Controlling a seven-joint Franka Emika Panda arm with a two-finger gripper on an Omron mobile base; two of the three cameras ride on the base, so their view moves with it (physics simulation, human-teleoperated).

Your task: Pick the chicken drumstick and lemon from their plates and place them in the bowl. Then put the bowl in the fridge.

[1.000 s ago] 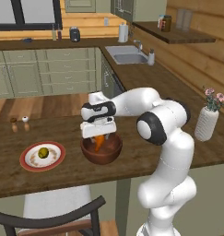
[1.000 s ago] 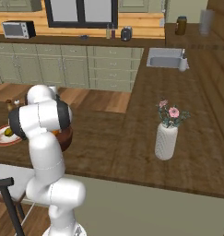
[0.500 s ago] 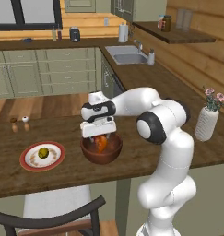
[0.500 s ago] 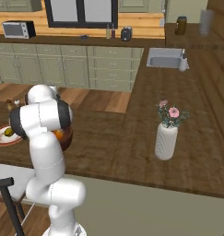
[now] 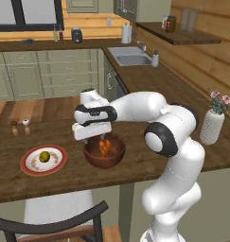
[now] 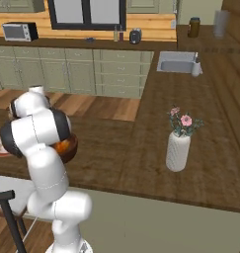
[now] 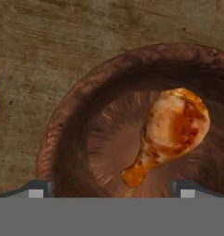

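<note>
1. The drumstick [image 7: 171, 126] is seen lying inside the bowl [image 5: 103, 152], freed.
2. The gripper [image 5: 92, 137] is being held spread wide above it, grasping nothing.
3. The lemon [image 5: 44, 155] is being left waiting on its red-rimmed plate [image 5: 26, 163]; fridge step not yet done.

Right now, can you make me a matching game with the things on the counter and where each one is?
Things:
1. chicken drumstick
2. lemon
3. vase
4. gripper

Places:
A. on the red-rimmed plate
B. open, just above the bowl
C. lying inside the bowl
D. standing at the far right end of the counter, with pink flowers

Pairs: 1-C, 2-A, 3-D, 4-B
</note>
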